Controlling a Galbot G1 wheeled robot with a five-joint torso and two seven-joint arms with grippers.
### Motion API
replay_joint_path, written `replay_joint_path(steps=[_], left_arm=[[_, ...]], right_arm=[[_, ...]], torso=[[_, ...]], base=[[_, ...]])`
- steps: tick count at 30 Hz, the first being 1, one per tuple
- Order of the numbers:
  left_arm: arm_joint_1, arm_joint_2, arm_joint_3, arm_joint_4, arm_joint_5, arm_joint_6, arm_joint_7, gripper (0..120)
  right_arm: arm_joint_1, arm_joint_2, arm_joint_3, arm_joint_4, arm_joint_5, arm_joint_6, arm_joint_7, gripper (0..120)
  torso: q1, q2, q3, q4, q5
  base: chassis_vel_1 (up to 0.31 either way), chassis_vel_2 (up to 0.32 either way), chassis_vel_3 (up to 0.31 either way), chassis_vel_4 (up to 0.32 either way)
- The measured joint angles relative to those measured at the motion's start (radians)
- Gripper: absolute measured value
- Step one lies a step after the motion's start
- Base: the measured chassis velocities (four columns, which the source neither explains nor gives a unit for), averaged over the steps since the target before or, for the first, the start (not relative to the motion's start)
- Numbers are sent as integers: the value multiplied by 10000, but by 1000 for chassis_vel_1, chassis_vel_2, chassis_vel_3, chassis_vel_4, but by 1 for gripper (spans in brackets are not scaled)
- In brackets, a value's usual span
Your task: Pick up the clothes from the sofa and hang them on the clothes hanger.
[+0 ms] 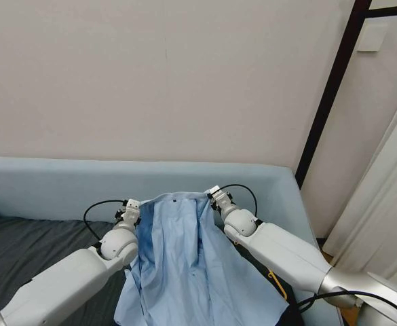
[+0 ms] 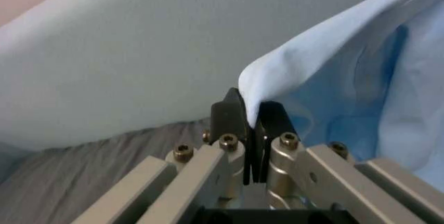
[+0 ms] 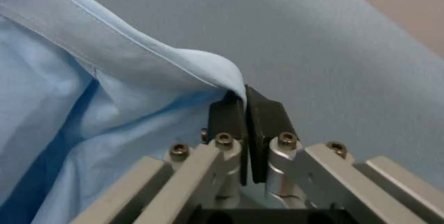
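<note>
Shirt: the light blue woven button-front shirt [image 1: 184,265] is held up by its top edge between the two claws. It hangs open-fronted before the sofa's backrest, over the right half of the seat.
Shirt top edge: it is stretched almost level from one claw to the other, with a small dark mark near its middle.
Shirt lower part: the loose folds fall between the two forearms toward the sofa's front edge. Whether the hem touches the seat cannot be told.
Left claw: the left claw [image 1: 131,206] is at the shirt's left upper corner, just in front of the backrest. It is pinched narrow on a fold of the blue cloth.
Left claw pads: in the left wrist view the black pads [image 2: 229,117] press together with the fabric rising out from between them.
Right claw: the right claw [image 1: 214,193] is at the shirt's right upper corner, a little higher than the left one. It is clamped narrow on a stitched hem.
Right claw pads: in the right wrist view the black pads [image 3: 265,115] pinch the seam with a slight gap between them.
Sofa: the pale blue upholstered sofa [image 1: 49,187] stands against a plain beige wall [image 1: 150,75].
Seat: the dark grey seat cushion [image 1: 22,248] runs from the sofa's left end to beneath the shirt.
Cables: a black cable loop [image 1: 93,214] arcs behind each wrist.
</note>
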State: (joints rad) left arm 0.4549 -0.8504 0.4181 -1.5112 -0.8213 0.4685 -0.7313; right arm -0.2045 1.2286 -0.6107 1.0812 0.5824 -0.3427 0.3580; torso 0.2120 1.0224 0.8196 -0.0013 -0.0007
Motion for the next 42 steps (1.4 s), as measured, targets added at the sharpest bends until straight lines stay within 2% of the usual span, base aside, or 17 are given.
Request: replay_joint_path(steps=[1, 3, 6, 9, 12, 13, 17, 18, 23, 24, 27, 30, 36, 42], left_arm=[[0, 0, 0, 0, 0, 0, 0, 0], [-39, -82, 57, 46, -46, 0, -50, 0], [-114, -120, 96, 126, -71, -27, -64, 0], [-174, -166, 136, 285, -113, -70, -55, 0], [-135, -216, 142, 351, -136, -77, -41, 0], [-135, -216, 142, 351, -136, -77, -41, 0], [68, -292, 86, 381, -186, -77, -40, 0], [68, -292, 86, 381, -186, -77, -40, 0], [334, -407, -2, 455, -201, -100, -28, 0], [334, -407, -2, 455, -201, -100, -28, 0], [559, -457, -80, 419, -172, -151, -9, 0], [691, -453, -113, 335, -123, -184, 2, 0], [915, -343, -179, 110, -6, -242, 8, 0], [1156, -144, -251, -265, 92, -316, 3, 0]], right_arm=[[0, 0, 0, 0, 0, 0, 0, 5], [-70, -26, 27, -227, -319, -21, -265, 19], [-60, -99, 55, -285, -482, -249, -583, 25], [98, -130, 45, -376, -649, -604, -839, 39], [170, -151, 94, -559, -881, -778, -942, 51], [170, -151, 94, -559, -881, -778, -942, 51], [-238, -703, 347, -339, -1025, -899, -961, 69], [-238, -703, 347, -339, -1025, -899, -961, 69], [-1620, -1672, 1545, 459, -590, -1253, -1044, 92], [-1620, -1672, 1545, 459, -590, -1253, -1044, 92], [-2719, -2360, 2123, 1253, 176, -1550, -1096, 100], [-3201, -2620, 2375, 1570, 611, -1728, -1128, 100], [-3715, -2676, 2802, 1509, 1059, -1826, -1239, 100], [-3883, -2299, 3212, 500, 1257, -1546, -1547, 100]], torso=[[0, 0, 0, 0, 0], [-1, 0, 0, 2, 0], [0, 0, 0, 0, 0], [0, 0, 0, -3, -1], [0, -1, 0, 5, 2], [0, -1, 0, 5, 2], [0, 0, 0, 0, 1], [0, 0, 0, 0, 1], [0, 0, -1, -2, 0], [0, 0, -1, -2, 0], [-1, 0, -1, -5, 1], [-1, 0, -1, -5, 0], [-1, 0, -1, 4, 0], [-1, 0, -1, 2, 0]], base=[[0, 0, 0, 0], [0, 0, 0, 0], [0, 0, 0, 0], [0, 0, 0, 0], [0, 0, 0, 0], [0, 0, 0, 0], [0, 0, 0, 0], [0, 0, 0, 0], [0, 0, 0, 0], [0, 0, 0, 0], [0, 0, 0, 0], [0, 0, 0, 0], [0, 0, 0, 0], [0, 0, 0, 0]])
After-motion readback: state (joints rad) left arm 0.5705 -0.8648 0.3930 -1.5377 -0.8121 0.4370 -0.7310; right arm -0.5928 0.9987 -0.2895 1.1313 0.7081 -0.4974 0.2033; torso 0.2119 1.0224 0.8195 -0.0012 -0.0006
